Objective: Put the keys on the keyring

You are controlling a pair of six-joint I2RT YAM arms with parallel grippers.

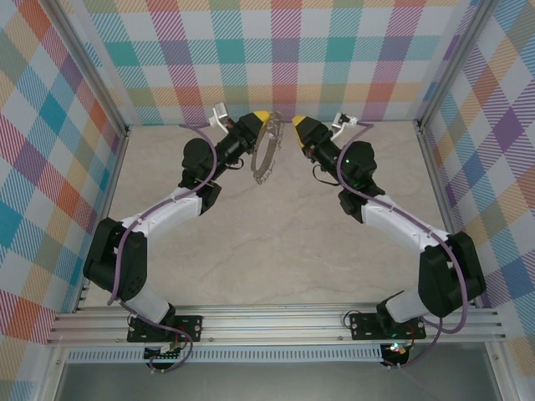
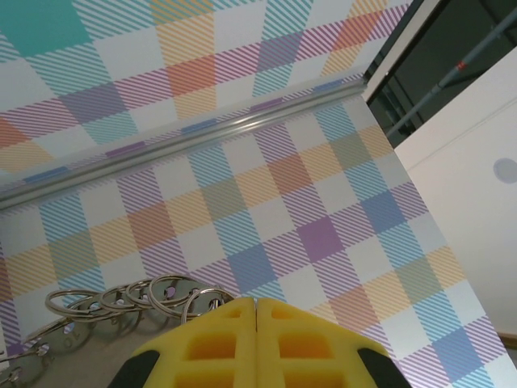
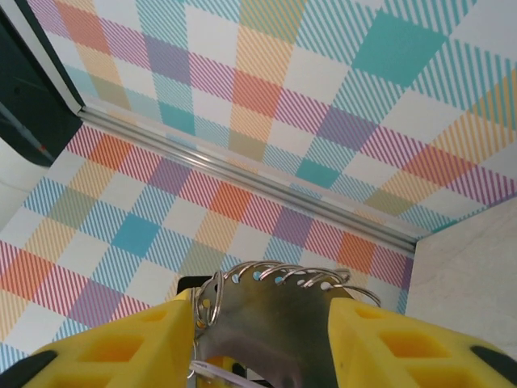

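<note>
one keyring point(image 1: 265, 150) is seen in the upper middle of the top view, held clear of the table point(image 1: 276, 251) and stood nearly on edge, its top leaned to the right. its upper rim is clamped at the tip of the left gripper point(image 1: 262, 117), which is angled in from the left. in the left wrist view the small loops of the keyring point(image 2: 153, 295) are strung along the lower left of the frame, just beside the left gripper point(image 2: 256, 323) at the bottom centre. the two yellow fingers point(image 2: 210, 352) are pressed together, with only a thin seam left between them.

just right of the keyring in the top view, the right gripper point(image 1: 298, 125) is pointed at it, near, but with a narrow gap seen between tip and rim. in the right wrist view the right gripper point(image 3: 260, 305) is shown with its yellow fingers point(image 3: 129, 347) well apart at the lower corners. the keyring point(image 3: 275, 279) is framed in the gap, its loops arched across the lower middle. whether either finger is touched by it cannot be told from there.

both arms are bent inward from bases bolted on a rail point(image 1: 276, 322) along the bottom of the top view. a purple cable point(image 1: 125, 251) is run along the left arm. checked walls point(image 1: 334, 50) in many colours are set around the pale, veined table on three sides.
</note>
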